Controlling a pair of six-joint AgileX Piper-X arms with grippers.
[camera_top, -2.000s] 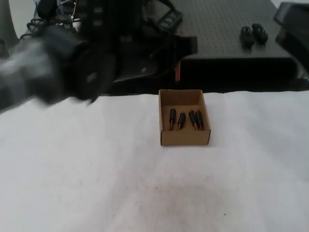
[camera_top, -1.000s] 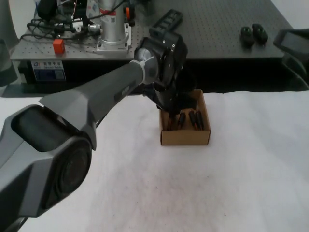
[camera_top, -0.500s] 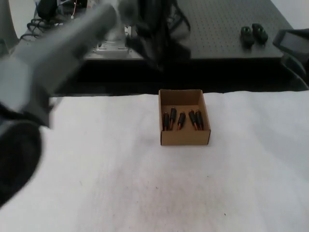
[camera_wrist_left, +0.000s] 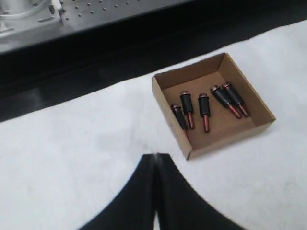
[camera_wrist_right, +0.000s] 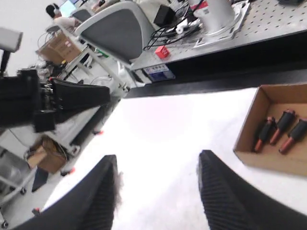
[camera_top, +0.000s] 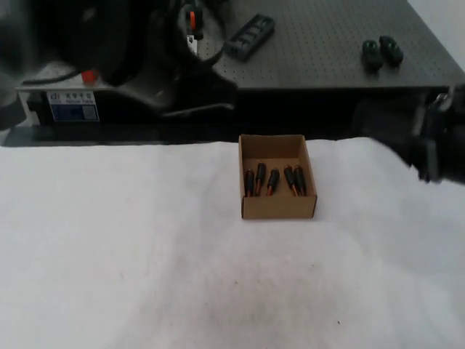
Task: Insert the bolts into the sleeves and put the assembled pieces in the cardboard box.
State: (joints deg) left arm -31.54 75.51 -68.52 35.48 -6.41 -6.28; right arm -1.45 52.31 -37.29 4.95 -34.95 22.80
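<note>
The cardboard box (camera_top: 277, 209) stands open on the white cloth, just past the middle. Several assembled pieces (camera_top: 273, 180), black sleeves with orange bolt ends, lie side by side on its floor. The same box (camera_wrist_left: 225, 140) and pieces (camera_wrist_left: 204, 108) appear in the left wrist view, beyond my left gripper (camera_wrist_left: 156, 159), which is shut with nothing in it, above bare cloth. My right gripper (camera_wrist_right: 157, 160) is open and holds nothing, above the cloth, with a corner of the box (camera_wrist_right: 268, 160) off to one side. In the high view, one arm (camera_top: 138, 58) is a blur at the back left and the other arm (camera_top: 442, 145) a blur at the right edge.
White cloth (camera_top: 145, 262) covers the near bench. Behind it, a dark perforated bench holds a grey slotted block (camera_top: 249, 36), two small black parts (camera_top: 381, 51), a red block (camera_top: 89, 75) and cables. In the right wrist view, the other arm (camera_wrist_right: 53, 103) hangs far off.
An arm reached into the box, then lifted away to the back left; one more assembled piece lies in the box than two seconds ago. The other arm has come in at the right edge.
</note>
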